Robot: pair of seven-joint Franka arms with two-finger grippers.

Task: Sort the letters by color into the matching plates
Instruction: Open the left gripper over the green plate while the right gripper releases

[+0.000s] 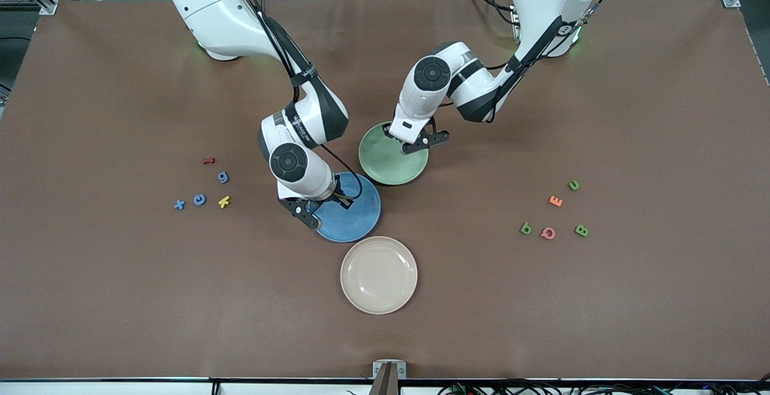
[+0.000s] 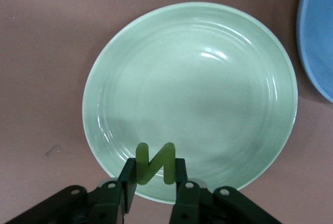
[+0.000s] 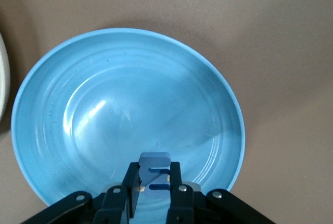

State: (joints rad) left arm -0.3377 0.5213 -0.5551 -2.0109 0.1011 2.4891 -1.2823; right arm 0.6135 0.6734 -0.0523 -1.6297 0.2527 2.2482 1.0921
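Front view: the left gripper (image 1: 414,142) hangs over the rim of the pale green plate (image 1: 385,163), and the right gripper (image 1: 322,205) hangs over the blue plate (image 1: 355,214). A cream plate (image 1: 379,275) lies nearer the camera. Blue x (image 1: 179,204), c (image 1: 200,199) and g (image 1: 223,177) lie toward the right arm's end, well apart from its gripper; green u (image 1: 573,185), p (image 1: 526,228) and B (image 1: 581,231) lie toward the left arm's end.

Left wrist view: the left gripper (image 2: 154,179) is clamped on a green letter N (image 2: 154,162), upright over the green plate's (image 2: 229,104) edge.

Right wrist view: the right gripper (image 3: 154,179) pinches a blue letter (image 3: 154,169), which one I cannot tell, over the blue plate's (image 3: 104,109) edge.
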